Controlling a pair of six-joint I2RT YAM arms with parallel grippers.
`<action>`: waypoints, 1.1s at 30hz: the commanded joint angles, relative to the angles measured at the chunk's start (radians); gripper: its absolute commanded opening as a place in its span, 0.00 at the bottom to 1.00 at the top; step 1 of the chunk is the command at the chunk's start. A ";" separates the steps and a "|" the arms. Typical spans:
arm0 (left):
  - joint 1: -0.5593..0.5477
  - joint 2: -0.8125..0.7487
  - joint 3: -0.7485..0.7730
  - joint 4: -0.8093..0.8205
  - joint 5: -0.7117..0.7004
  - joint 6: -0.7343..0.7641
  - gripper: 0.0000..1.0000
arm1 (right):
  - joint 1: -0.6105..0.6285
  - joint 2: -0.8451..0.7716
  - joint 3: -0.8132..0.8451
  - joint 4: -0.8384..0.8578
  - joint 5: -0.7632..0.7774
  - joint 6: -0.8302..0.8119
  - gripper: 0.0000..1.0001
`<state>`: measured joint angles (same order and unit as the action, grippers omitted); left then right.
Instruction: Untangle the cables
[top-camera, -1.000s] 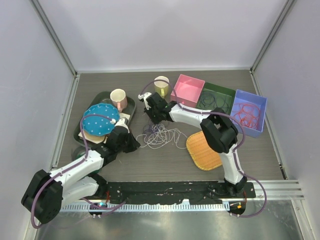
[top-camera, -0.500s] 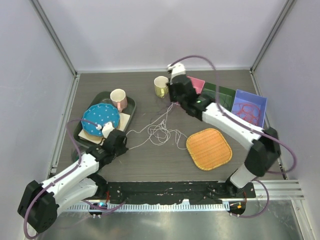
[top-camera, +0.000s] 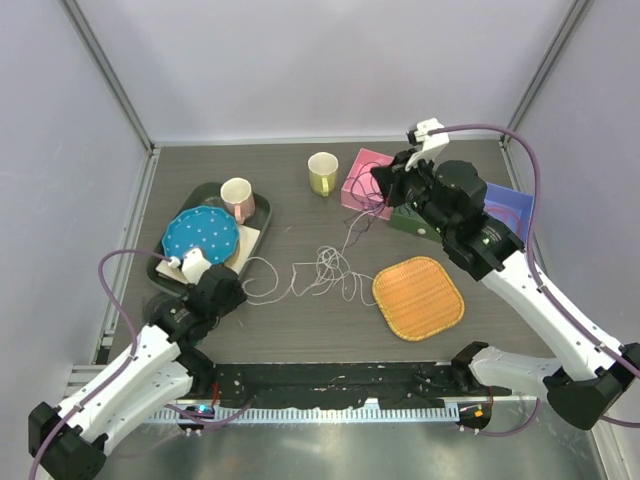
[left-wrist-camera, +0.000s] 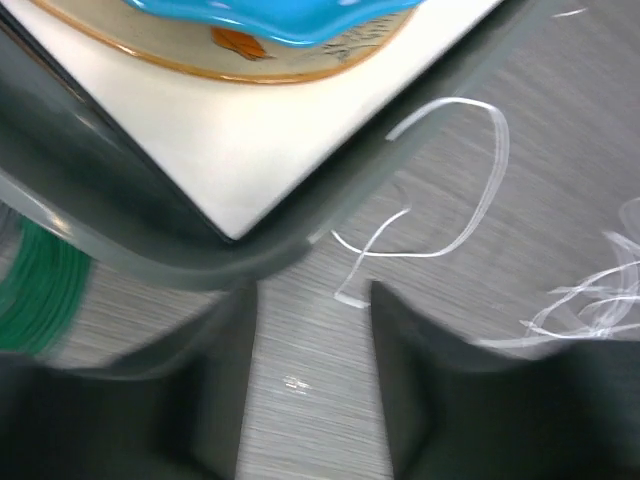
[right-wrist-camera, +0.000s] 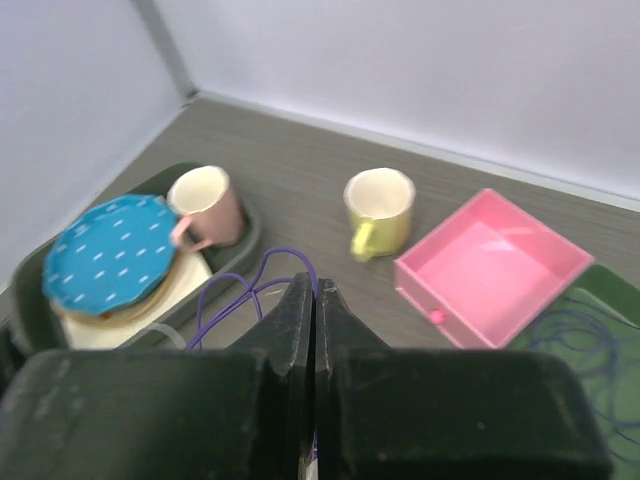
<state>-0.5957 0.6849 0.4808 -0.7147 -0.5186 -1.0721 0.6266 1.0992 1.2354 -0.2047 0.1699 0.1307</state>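
Surface: dark grey wood-grain table (top-camera: 200, 165), pale walls on three sides.
Right gripper: the right gripper (right-wrist-camera: 314, 292) is up in the air above the pink box (top-camera: 360, 180). Its fingers are pressed together with no gap, clamped on the purple cable (right-wrist-camera: 288, 251).
Purple cable: loops show just past the closed fingertips in the wrist view. From above, several loops hang in a bunch below the gripper, and a white strand runs down and left to the tangle.
White cables: the white cables (top-camera: 322, 270) lie in a loose tangle mid-table, between the tray and the orange mat (top-camera: 418, 297). One long strand trails left toward the left arm.
Left gripper: the left gripper (left-wrist-camera: 312, 320) is low over the table at the tray's near-right corner. Its fingers are apart with bare table between them and nothing held. A white loop lies just ahead of the fingertips, not touching them. This view is blurred.
Tray: the dark green tray (top-camera: 263, 208) holds a pink mug (top-camera: 237, 197) and a blue dotted plate (top-camera: 200, 234) on a white board (left-wrist-camera: 250, 140).
Green coil: the green coil (left-wrist-camera: 40, 290) is at the tray's outer edge, partly hidden.
Other: a yellow mug (top-camera: 322, 173) stands upright, left of the pink box. The green box (right-wrist-camera: 612, 285) holds a dark blue cable (right-wrist-camera: 575, 332). The blue box (top-camera: 520, 215) is mostly behind the right arm, and its contents cannot be told.
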 joint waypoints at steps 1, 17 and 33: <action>0.007 -0.050 0.019 0.141 0.130 0.153 0.66 | 0.002 0.031 0.028 0.001 -0.314 0.027 0.01; 0.007 0.056 0.084 0.820 0.793 0.310 1.00 | 0.004 0.169 0.121 -0.081 -0.618 -0.020 0.04; 0.007 0.195 0.165 1.032 0.801 0.250 0.84 | 0.018 0.195 0.141 -0.101 -0.639 -0.042 0.04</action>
<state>-0.5922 0.8272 0.5747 0.2520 0.2985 -0.8310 0.6319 1.3025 1.3334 -0.3313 -0.4362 0.0963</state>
